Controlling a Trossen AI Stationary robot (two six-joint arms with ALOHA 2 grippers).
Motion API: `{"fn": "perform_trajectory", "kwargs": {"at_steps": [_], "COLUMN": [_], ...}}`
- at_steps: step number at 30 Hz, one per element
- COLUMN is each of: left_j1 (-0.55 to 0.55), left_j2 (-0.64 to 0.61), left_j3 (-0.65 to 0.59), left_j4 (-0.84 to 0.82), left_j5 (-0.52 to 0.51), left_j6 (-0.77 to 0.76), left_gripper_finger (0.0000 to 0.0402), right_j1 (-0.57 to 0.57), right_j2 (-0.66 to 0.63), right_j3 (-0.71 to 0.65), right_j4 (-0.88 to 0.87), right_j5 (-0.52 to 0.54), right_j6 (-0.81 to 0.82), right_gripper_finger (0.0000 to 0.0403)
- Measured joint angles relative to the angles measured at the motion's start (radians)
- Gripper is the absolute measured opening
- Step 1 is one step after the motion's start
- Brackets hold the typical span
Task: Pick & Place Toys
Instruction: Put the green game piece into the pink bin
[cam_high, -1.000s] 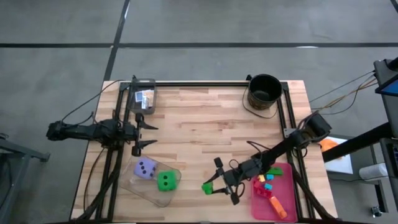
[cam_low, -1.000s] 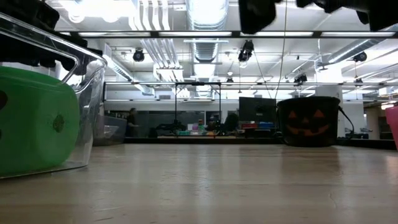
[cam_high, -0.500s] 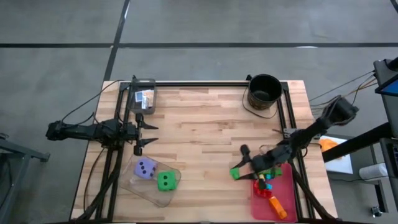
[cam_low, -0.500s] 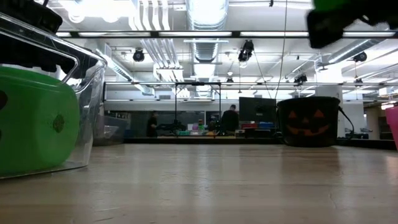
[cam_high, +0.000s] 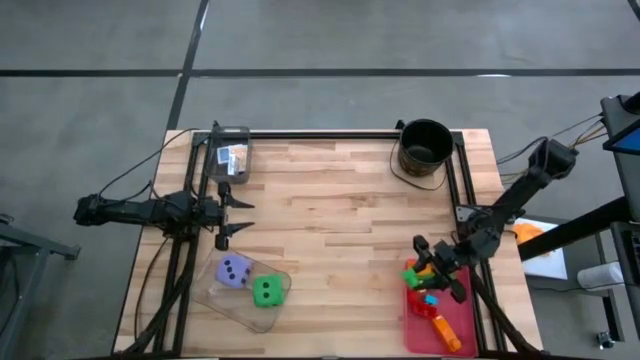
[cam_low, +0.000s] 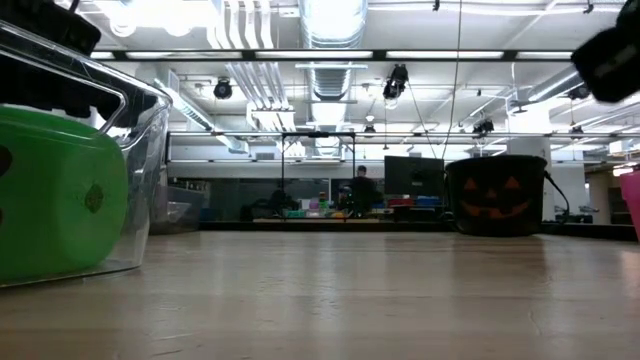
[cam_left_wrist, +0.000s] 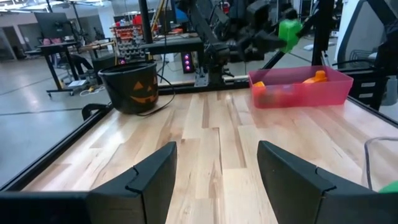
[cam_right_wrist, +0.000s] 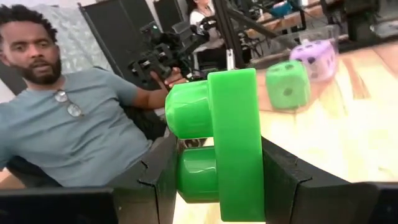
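Note:
My right gripper (cam_high: 414, 268) is shut on a small green brick (cam_right_wrist: 230, 143) and holds it above the far-left edge of the pink tray (cam_high: 455, 305). The tray holds several red, orange, yellow and teal bricks (cam_high: 432, 300). A purple die (cam_high: 234, 270) and a green die (cam_high: 267, 291) lie in a clear container (cam_high: 245, 300) at the near left. A small clear box with card packs (cam_high: 232, 155) stands at the far left. My left gripper (cam_high: 240, 215) is open and empty at the table's left side. My right gripper pinches the green brick between its two fingers. One finger (cam_right_wrist: 152, 180) is against the side with the round studs (cam_right_wrist: 189, 112), the other finger (cam_right_wrist: 286, 180) against the flat opposite face. The brick is lifted clear, above the tray's edge, as the left wrist view (cam_left_wrist: 289, 31) shows.
A black bucket with a pumpkin face (cam_high: 425, 147) stands at the far right of the wooden table (cam_high: 340, 220). Black rails run along the table's left, far and right edges. A person (cam_right_wrist: 68, 124) shows beyond the table in the right wrist view.
My right gripper has carried the green brick toward the table's right edge and slightly toward the far edge, from beside the clear container to above the pink tray's edge. It has stayed shut on the brick, which is clear of the table.

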Motion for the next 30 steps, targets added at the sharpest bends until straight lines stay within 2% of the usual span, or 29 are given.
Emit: {"fn": "perform_trajectory", "kwargs": {"at_steps": [4,7,16,21,25,30], "left_j1": [0.0,0.0,0.0,0.0,0.0,0.0], "left_j2": [0.0,0.002,0.006,0.006,0.006,0.006], "left_j3": [0.0,0.0,0.0,0.0,0.0,0.001], "left_j4": [-0.022,-0.027,-0.038,-0.04,-0.041,-0.043], "left_j5": [0.0,0.0,0.0,0.0,0.0,0.0], "left_j6": [0.0,0.0,0.003,0.003,0.003,0.003], "left_gripper_finger": [0.0222,0.0222,0.0222,0.0222,0.0222,0.0222], "right_j1": [0.037,0.045,0.064,0.081,0.1,0.121], "right_j2": [-0.015,-0.001,0.172,0.324,0.444,0.549], "right_j3": [0.078,0.175,0.612,0.81,0.873,0.886], "right_j4": [-0.1,-0.304,-1.038,-1.367,-1.473,-1.475], "right_j5": [0.033,0.036,0.033,-0.045,-0.154,-0.201], "right_j6": [-0.061,-0.025,0.306,0.561,0.718,0.823], "right_gripper_finger": [0.0158,0.0158,0.0158,0.0158,0.0158,0.0158]}}
